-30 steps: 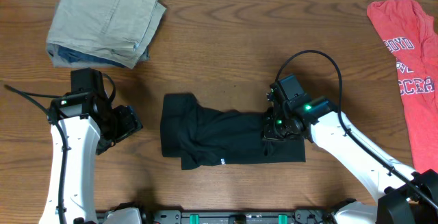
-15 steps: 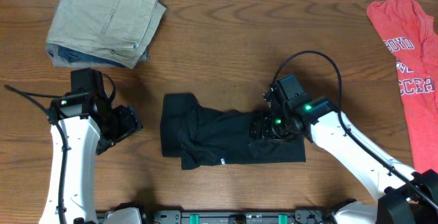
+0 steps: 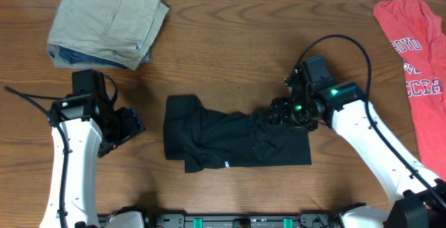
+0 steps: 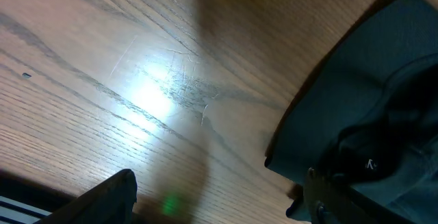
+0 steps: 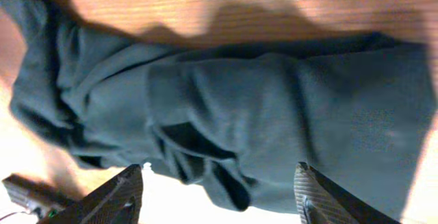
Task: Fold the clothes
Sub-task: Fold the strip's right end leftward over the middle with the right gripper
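I see the black shirt (image 3: 230,141) lying bunched in the middle of the table (image 3: 230,61). My right gripper (image 3: 279,111) hangs above its right part, jaws apart, holding nothing. My left gripper (image 3: 132,125) hangs just left of the shirt, jaws apart, empty.

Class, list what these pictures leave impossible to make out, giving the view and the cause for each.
Black shirt: overhead, its collar and lower layers are hidden under its own folds.
White mark on the shirt: overhead, too small to read.
Red T-shirt: overhead, the right edge cuts off its lettering.
Khaki trousers: overhead, the top edge cuts them off.
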Motion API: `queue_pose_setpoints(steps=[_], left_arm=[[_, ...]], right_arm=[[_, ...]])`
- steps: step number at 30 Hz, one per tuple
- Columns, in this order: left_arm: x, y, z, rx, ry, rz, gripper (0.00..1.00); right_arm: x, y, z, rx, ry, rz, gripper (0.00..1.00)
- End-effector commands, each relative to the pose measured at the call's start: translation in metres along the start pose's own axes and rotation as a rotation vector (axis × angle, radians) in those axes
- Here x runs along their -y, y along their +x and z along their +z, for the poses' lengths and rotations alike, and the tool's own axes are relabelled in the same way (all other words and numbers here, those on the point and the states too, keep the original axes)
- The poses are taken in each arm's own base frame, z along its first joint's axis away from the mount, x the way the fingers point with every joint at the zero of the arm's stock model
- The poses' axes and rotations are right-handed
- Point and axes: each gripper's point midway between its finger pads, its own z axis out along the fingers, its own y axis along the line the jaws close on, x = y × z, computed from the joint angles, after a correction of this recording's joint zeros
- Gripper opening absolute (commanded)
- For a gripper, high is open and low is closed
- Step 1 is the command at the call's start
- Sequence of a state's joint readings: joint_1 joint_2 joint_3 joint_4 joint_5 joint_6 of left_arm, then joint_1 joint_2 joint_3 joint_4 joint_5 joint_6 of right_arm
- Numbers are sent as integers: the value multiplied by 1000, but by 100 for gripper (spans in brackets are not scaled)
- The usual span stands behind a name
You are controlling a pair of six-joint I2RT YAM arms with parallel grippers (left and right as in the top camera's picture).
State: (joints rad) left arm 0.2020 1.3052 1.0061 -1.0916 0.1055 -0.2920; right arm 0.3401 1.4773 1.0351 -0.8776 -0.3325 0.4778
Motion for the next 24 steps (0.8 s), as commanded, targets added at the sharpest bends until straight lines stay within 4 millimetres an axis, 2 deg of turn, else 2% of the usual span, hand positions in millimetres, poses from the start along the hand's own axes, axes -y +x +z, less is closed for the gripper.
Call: queue_pose_setpoints(steps=[1,8,14,20,24], left_arm=[[-1,2,3,-12,3,-6,79],[-1,2,3,-12,3,-6,79],[0,2,3,-9,4,-6,79],[0,2,3,-9,4,-6,79],[0,2,3,-9,4,-6,79]], right_arm=[[8,-5,-3,19,39,-4,66],[10,32,26,-83,62,-38,59],[-2,64,54,-144,22,-21,59],[-34,72,60,-152,-91,-92,58],[-43,69,61,-137,-129,-111,59]])
